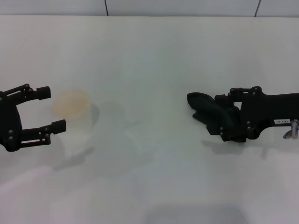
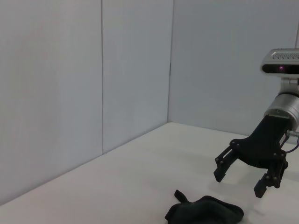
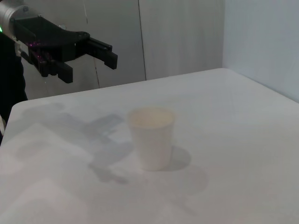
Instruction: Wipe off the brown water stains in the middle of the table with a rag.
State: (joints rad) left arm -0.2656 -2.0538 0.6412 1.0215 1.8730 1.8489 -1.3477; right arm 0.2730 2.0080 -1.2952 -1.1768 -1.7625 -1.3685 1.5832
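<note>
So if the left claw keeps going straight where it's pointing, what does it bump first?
Probably the cup. The open left gripper points right at it, though it may hover above the cup's rim.

Counted on the table [image 1: 149, 51] — one tabletop, white.

Rag [image 1: 210, 108]: one, black, lumpy.

Cup [image 1: 70, 103]: one, white paper, upright.

Grippers: two — left gripper [image 1: 51, 108] and right gripper [image 2: 239, 181], one per arm.

Fingers per gripper: two on each where visible, four in total.

Brown stain blotches: none countable with certainty on the tabletop between cup and rag.
</note>
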